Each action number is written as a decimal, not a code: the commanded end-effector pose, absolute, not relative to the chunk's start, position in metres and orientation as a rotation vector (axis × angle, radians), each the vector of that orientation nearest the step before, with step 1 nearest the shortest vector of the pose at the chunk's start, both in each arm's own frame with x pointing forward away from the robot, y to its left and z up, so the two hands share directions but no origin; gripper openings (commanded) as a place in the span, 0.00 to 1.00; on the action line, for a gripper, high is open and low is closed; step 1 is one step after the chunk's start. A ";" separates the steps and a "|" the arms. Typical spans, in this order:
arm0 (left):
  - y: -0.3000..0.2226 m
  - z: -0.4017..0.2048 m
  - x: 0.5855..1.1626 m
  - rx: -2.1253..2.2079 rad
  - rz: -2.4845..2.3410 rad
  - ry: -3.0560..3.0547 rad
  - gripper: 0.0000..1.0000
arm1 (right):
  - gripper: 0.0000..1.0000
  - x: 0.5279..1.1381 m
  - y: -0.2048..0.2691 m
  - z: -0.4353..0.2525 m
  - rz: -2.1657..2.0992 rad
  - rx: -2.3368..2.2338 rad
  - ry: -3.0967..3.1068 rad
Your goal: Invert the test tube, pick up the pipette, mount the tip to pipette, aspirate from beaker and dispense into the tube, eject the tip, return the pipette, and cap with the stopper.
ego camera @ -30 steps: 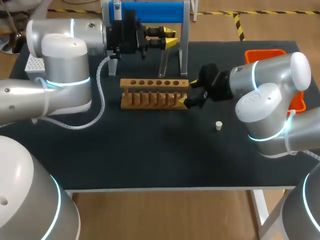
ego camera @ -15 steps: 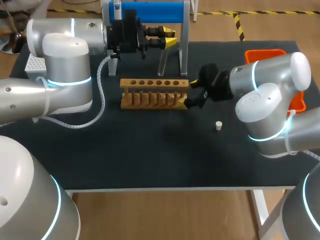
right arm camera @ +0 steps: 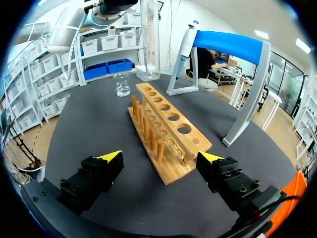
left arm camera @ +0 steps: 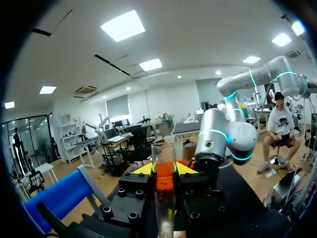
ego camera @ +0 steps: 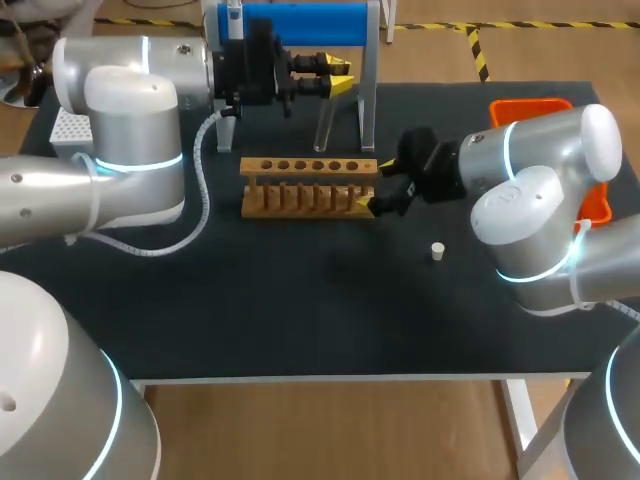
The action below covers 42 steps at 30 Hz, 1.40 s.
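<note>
A clear test tube (ego camera: 325,122) hangs upright behind the wooden rack (ego camera: 310,186), with my left gripper (ego camera: 338,80) shut on its upper part. In the left wrist view the test tube (left arm camera: 164,203) stands between the yellow tips of the left gripper (left arm camera: 164,171). My right gripper (ego camera: 381,186) is open at the rack's right end. In the right wrist view the rack (right arm camera: 166,131) lies ahead, its near end between the fingers of the right gripper (right arm camera: 161,157) without touching them. The pipette (right arm camera: 186,42) hangs on the blue stand (right arm camera: 230,45). The beaker (right arm camera: 122,84) stands beyond the rack. A white stopper (ego camera: 437,251) lies on the mat.
An orange bin (ego camera: 545,108) sits at the table's right edge behind my right arm. A white tip box (ego camera: 66,126) stands at the far left, partly hidden by my left arm. The blue stand (ego camera: 300,22) is at the back, close behind the held tube.
</note>
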<state>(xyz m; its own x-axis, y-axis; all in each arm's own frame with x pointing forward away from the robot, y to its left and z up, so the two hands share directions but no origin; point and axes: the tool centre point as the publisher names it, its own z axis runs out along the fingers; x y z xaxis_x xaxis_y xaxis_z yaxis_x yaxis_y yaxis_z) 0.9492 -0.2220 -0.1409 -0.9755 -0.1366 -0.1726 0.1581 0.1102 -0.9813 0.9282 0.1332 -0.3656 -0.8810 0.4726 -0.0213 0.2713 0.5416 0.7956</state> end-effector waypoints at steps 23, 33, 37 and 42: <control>-0.217 -0.165 0.980 -0.134 -2.075 2.069 0.00 | 1.00 0.928 0.132 -0.366 1.256 0.624 2.547; -0.205 -0.171 0.985 -0.179 -2.089 2.079 0.00 | 1.00 0.928 0.132 -0.366 1.256 0.624 2.547; -0.201 -0.175 0.987 -0.193 -2.095 2.082 0.00 | 1.00 0.928 0.132 -0.366 1.256 0.624 2.547; -0.201 -0.179 0.990 -0.188 -2.106 2.066 0.00 | 1.00 0.928 0.132 -0.366 1.256 0.624 2.547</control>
